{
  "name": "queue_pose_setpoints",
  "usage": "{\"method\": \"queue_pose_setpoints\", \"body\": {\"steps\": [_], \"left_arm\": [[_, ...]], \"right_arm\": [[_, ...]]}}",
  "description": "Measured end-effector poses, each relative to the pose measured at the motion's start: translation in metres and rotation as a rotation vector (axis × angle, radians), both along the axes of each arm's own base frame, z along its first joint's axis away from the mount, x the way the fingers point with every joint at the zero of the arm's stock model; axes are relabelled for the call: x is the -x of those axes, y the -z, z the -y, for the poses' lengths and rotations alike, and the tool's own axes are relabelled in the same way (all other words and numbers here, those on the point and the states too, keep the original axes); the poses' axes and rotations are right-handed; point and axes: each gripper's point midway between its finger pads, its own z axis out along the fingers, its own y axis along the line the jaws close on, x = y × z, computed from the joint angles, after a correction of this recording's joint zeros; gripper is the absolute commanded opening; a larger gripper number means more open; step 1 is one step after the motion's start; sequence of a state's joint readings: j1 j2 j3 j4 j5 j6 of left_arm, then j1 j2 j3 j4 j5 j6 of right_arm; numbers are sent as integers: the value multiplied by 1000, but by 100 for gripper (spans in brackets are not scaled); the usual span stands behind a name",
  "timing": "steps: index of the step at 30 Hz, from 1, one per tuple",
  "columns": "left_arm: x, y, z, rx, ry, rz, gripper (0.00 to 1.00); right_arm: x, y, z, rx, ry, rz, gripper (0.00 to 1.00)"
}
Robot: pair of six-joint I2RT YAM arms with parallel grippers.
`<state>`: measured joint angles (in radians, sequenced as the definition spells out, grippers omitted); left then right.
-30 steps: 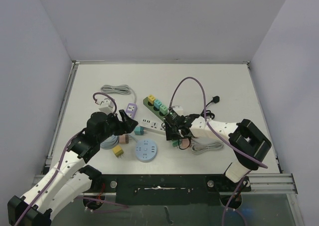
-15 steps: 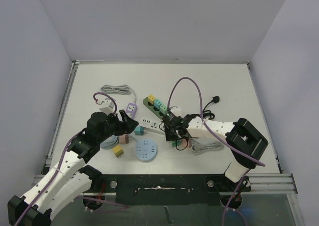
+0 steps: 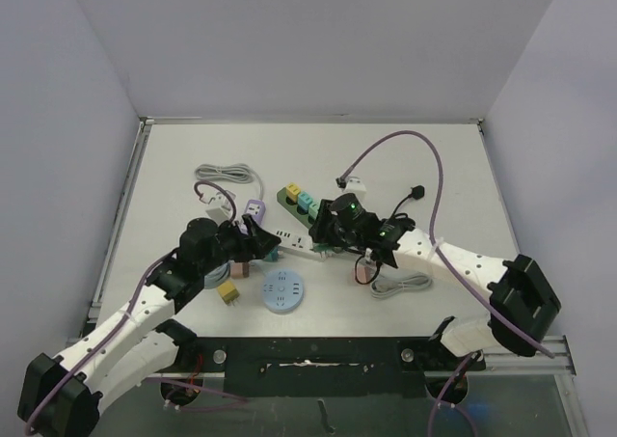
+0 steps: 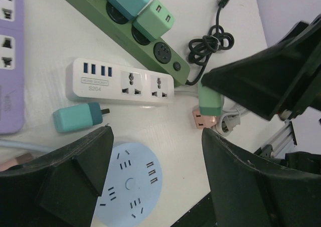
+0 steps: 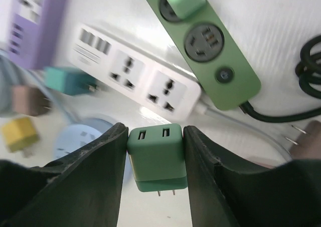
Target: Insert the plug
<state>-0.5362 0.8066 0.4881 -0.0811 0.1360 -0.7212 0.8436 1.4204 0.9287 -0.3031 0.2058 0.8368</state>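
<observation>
White table [image 3: 434,157], plain grey walls [image 3: 308,41], lots of strips and adapters. At far left lay a purple strip [image 4: 10,61]. The left hand [image 4: 156,137] hung over the middle of the clutter, jaws wide and empty. Under it a teal adapter [image 4: 77,118] lay on its side, with a round blue socket [image 4: 130,182] just near of it. Next came the white power strip [image 5: 135,76], both of its big outlets free. Just beyond ran the green power strip [image 5: 210,41] at an angle; its end outlet by the switch was free.

The right hand [image 5: 154,147] was clamped on the green plug [image 5: 156,162], fingers flat on two sides. USB ports sat toward the fingertips, with two prongs poking out at the opposite end. The plug appeared lifted off the table, just near of the white strip's right end, and in no outlet. Further right lay a pink adapter [image 4: 203,121] and a coiled black cord [image 4: 210,41].

The step looked like carrying the plug to an outlet, with insertion not begun. Which outlet was meant, I could not tell. As held, the prongs seemed to point away from the fingertips, so the plug likely needed turning or a regrasp first. After that, line the prongs up with the slots, lower square and press, since any tilt would jam. The left hand could pin the strip against sliding.
</observation>
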Motion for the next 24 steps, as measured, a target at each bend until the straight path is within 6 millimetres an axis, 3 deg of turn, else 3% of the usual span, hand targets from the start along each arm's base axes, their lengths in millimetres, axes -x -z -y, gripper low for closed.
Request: {"method": "queue_pose_setpoints", "body": {"steps": [5, 11, 20, 24], "left_arm": [[10, 12, 36, 32, 97, 21, 70], [13, 13, 75, 73, 167, 81, 70], [-2, -8, 89, 191, 140, 175, 70], [-5, -8, 92, 211, 135, 172, 61]], "right_arm": [[-18, -43, -10, -229, 82, 66, 39], [-20, -50, -13, -367, 130, 35, 39], [-14, -50, -22, -439, 115, -12, 40], [-13, -56, -28, -471, 96, -12, 40]]}}
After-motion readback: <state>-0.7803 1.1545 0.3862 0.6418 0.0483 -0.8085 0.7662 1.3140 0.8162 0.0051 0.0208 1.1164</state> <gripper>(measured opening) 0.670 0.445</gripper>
